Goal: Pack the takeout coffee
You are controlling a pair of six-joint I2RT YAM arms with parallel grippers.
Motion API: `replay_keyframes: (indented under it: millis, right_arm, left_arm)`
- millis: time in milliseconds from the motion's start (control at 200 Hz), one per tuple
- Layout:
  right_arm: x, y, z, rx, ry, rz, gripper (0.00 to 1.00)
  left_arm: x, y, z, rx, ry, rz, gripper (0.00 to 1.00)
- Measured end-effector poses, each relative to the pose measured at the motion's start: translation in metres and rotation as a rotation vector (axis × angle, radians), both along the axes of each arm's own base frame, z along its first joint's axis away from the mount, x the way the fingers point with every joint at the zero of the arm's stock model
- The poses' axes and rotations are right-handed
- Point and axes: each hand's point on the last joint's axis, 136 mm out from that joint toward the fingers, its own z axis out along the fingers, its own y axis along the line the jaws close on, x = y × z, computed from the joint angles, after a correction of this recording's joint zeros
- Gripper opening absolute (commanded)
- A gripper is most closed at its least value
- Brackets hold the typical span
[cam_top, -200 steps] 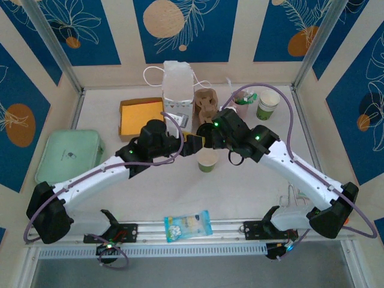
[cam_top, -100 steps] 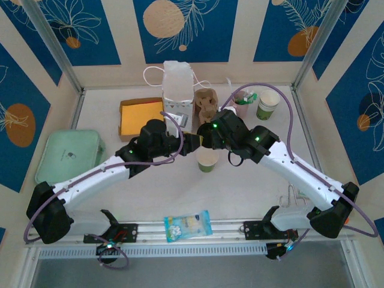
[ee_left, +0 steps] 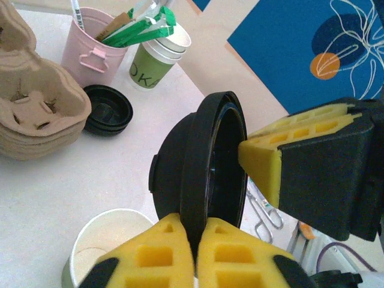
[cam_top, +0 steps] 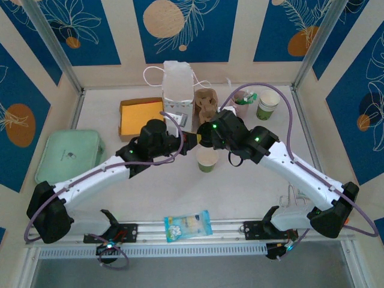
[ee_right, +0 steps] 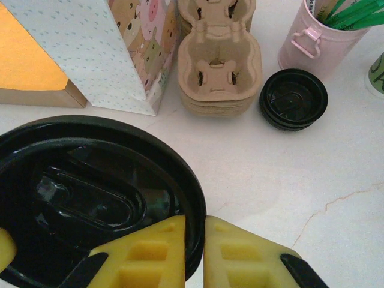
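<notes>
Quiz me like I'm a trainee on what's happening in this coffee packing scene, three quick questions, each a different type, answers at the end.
1. True or false: the held black lid is pressed onto the open cup.
2. Multiple choice: of the left gripper and the right gripper, which pinch that lid's rim? A) left only B) right only C) both
3. Fill in the blank: the spare black lids sit between the pulp carriers and the ____ cup of stirrers.

Key: 1 false, it is held on edge above the cup; 2 C; 3 pink.
</notes>
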Motion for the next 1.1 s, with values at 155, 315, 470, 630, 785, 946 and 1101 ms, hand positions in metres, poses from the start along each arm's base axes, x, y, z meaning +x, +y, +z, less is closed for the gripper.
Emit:
replay_keyframes:
  millis: [155,315,470,630,785,946,1101]
  right_arm:
    - [-0.001,0.007,0.000,0.026,0.010,0.035,0.24]
    - [-0.003,0.018,0.007,0.100,0.018,0.077,0.38]
    - [-0.008,0.017,0.022,0.189,0.014,0.093,0.45]
    - [-0.013,0.004,0.044,0.294,-0.002,0.076,0.51]
    - [-0.014,-0.020,0.065,0.451,0.000,0.019,0.53]
    - [-0.011,-0.038,0.071,0.634,0.054,-0.024,0.53]
    - [-0.010,-0.035,0.072,0.803,0.142,-0.002,0.53]
  left_arm:
    - [-0.002,0.007,0.004,0.001,-0.031,0.014,0.00]
    - [-0.004,0.014,0.014,0.001,-0.082,0.026,0.00]
    - [-0.001,0.025,0.024,0.029,-0.158,0.067,0.00]
    - [0.005,0.042,0.026,0.106,-0.232,0.136,0.00]
    - [0.014,0.060,0.026,0.208,-0.312,0.220,0.00]
    - [0.017,0.070,0.026,0.365,-0.447,0.291,0.00]
    - [0.013,0.071,0.035,0.534,-0.661,0.354,0.00]
